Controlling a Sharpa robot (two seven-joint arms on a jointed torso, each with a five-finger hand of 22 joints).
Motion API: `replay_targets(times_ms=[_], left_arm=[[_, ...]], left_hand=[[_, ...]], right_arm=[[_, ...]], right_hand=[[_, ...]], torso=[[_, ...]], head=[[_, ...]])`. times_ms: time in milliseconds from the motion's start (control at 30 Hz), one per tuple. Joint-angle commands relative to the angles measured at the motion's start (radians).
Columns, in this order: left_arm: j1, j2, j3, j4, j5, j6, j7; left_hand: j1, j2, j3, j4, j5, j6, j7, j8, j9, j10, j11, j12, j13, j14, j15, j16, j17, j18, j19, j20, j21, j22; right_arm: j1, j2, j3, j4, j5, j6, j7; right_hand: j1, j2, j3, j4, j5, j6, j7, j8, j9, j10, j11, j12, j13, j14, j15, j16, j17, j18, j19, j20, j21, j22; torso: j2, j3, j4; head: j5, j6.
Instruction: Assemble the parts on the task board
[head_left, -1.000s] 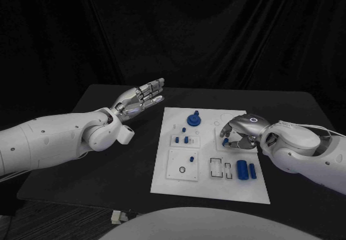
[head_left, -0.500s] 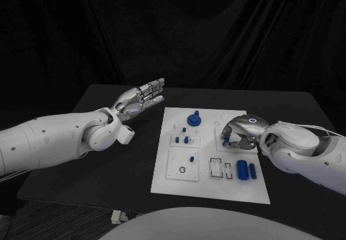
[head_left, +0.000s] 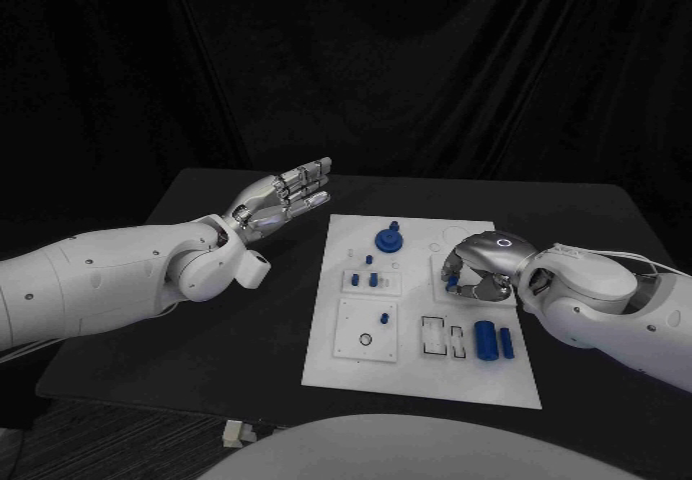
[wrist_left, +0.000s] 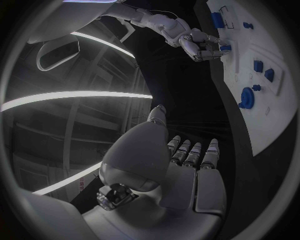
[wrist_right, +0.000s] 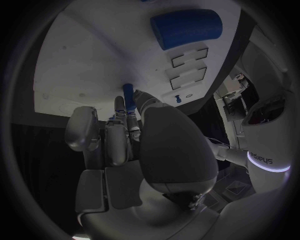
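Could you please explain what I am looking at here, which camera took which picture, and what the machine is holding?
This is a robot with two white arms ending in silver hands, at a black table. One picture looks down from its head; the two round ones come from cameras at its wrists. The white task board carries small blue parts, such as a round blue knob and a blue cylinder. The right hand pinches a small blue peg over the board. The left hand hovers open beside the board, holding nothing.

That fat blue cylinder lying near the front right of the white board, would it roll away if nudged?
Probably: the blue cylinder lies on its rounded side on the flat task board. It looks solid and stiff, so likely easy to grip, perhaps slightly slippery.
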Motion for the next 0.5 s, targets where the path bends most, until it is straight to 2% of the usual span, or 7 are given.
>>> replay_targets(times_ms=[33, 500], left_arm=[[-0.002, 0.002, 0.001, 0.000, 0.007, 0.015, 0.009], [-0.004, 0.005, 0.001, -0.002, 0.007, 0.018, 0.006]], left_hand=[[0.011, 0.000, 0.000, -0.007, 0.006, 0.009, -0.001, 0.005, 0.001, 0.003, 0.003, 0.006, 0.001, -0.001, 0.009, -0.004, -0.001, 0.004, 0.001, 0.010, 0.006, 0.002], [0.012, 0.001, 0.000, -0.009, 0.007, 0.010, 0.000, 0.005, 0.001, 0.004, 0.004, 0.007, 0.001, -0.001, 0.012, -0.004, -0.001, 0.004, 0.002, 0.010, 0.007, 0.004]], right_arm=[[-0.003, -0.004, 0.000, 0.004, -0.003, 0.004, 0.004], [-0.002, -0.026, 0.001, 0.033, -0.003, -0.023, 0.004]], right_hand=[[0.011, -0.001, 0.006, 0.000, 0.007, 0.007, -0.001, 0.006, 0.001, 0.009, 0.003, -0.001, -0.001, 0.036, -0.003, -0.005, -0.001, -0.009, 0.005, -0.001, 0.003, 0.150], [0.016, -0.002, 0.015, -0.004, 0.008, 0.014, 0.001, 0.008, 0.005, 0.020, 0.002, -0.004, -0.004, 0.034, 0.001, -0.008, -0.005, -0.009, 0.005, 0.002, 0.003, 0.150]], torso=[[0.000, 0.0002, 0.0002], [0.000, 0.0000, -0.0004]], head=[[0.002, 0.000], [0.007, 0.000]])
